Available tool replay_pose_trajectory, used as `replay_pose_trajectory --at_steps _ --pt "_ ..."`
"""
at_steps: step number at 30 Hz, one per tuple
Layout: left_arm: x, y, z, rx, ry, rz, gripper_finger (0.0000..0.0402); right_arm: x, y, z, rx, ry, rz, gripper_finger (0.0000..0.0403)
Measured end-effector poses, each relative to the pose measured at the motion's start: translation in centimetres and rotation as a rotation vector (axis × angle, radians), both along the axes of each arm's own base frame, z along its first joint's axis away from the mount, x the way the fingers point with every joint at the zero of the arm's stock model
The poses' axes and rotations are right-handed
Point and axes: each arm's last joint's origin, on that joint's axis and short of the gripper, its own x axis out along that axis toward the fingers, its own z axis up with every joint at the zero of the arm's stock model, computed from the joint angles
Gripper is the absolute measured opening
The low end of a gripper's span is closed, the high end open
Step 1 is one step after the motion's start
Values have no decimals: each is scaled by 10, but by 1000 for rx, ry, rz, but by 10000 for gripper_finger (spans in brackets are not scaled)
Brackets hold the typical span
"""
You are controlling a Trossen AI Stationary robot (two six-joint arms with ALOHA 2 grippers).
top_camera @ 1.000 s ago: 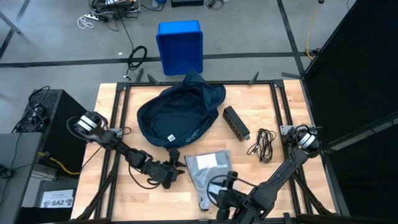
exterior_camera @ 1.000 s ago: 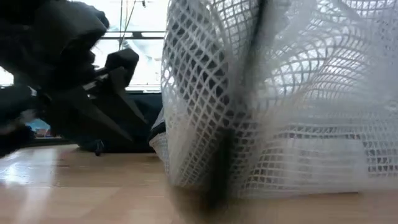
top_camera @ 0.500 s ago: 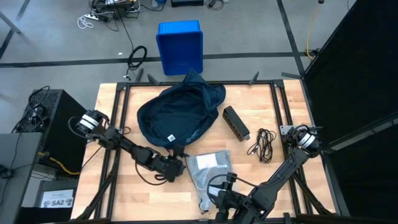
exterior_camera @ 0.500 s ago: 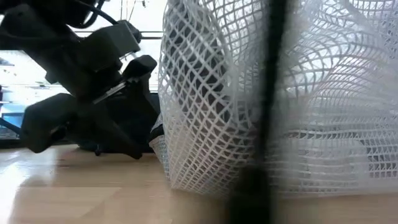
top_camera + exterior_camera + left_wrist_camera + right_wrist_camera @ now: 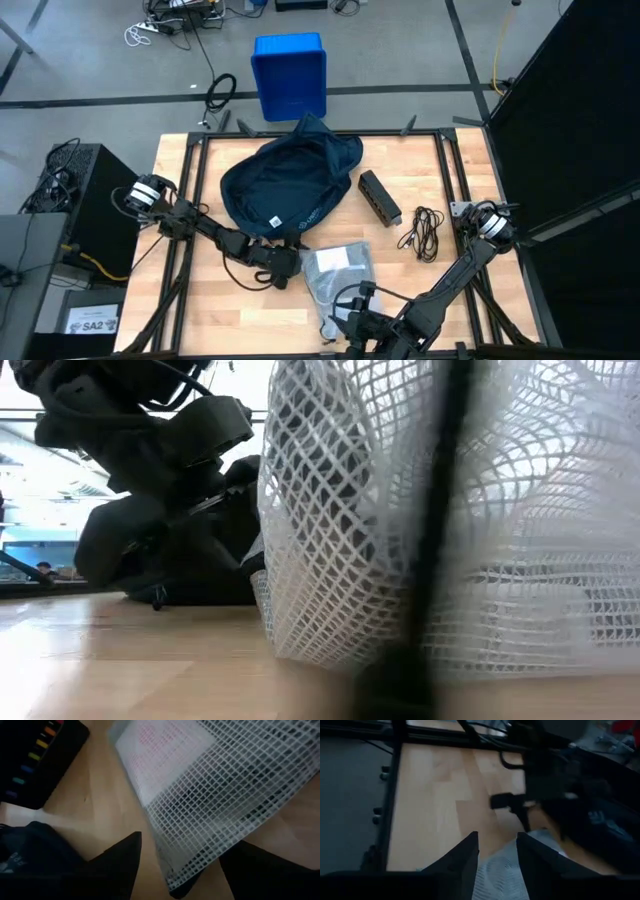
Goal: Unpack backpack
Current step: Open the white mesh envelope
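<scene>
The dark navy backpack [image 5: 290,185] lies flat on the middle of the wooden table. A white mesh pouch [image 5: 335,272] lies in front of it, toward the near edge. My left gripper [image 5: 290,262] stands open at the pouch's left edge. In the left wrist view its fingers [image 5: 125,862] straddle a corner of the pouch [image 5: 210,805]; whether they touch it I cannot tell. My right gripper [image 5: 340,318] is above the pouch's near end, its fingers apart. The right part of the low view is filled by the mesh [image 5: 340,530]. My right gripper [image 5: 497,837] is over the mesh pouch's near end [image 5: 500,870] with nothing between its two fingers, coming from the table's near side and slanting down. That end lies on the table, and the pouch's lower edge [image 5: 320,655] rests on the wood.
A black oblong box [image 5: 380,197] and a coiled black cable [image 5: 425,232] lie to the right of the backpack. A bright blue bin [image 5: 290,75] stands on the floor beyond the far edge. Bare wood [image 5: 195,210] shows to the left of the backpack.
My left gripper has moved toward the table's far edge and to the right, up to the pouch's left edge beside the backpack. The pouch has stayed where it was, with its near end on the table.
</scene>
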Motion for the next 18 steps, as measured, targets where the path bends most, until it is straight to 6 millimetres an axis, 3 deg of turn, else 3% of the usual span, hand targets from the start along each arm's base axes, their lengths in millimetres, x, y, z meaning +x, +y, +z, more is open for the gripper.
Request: replay_pose_trajectory --at_steps 10,13,18 --pt "1 2 0 -42 -7 40 225 -17 41 18 56 -105 271 100" --pt "0 2 -1 -54 -1 48 175 -25 47 17 57 -104 276 100" --pt "0 2 -2 -103 19 43 34 -28 48 15 100 -86 268 95"
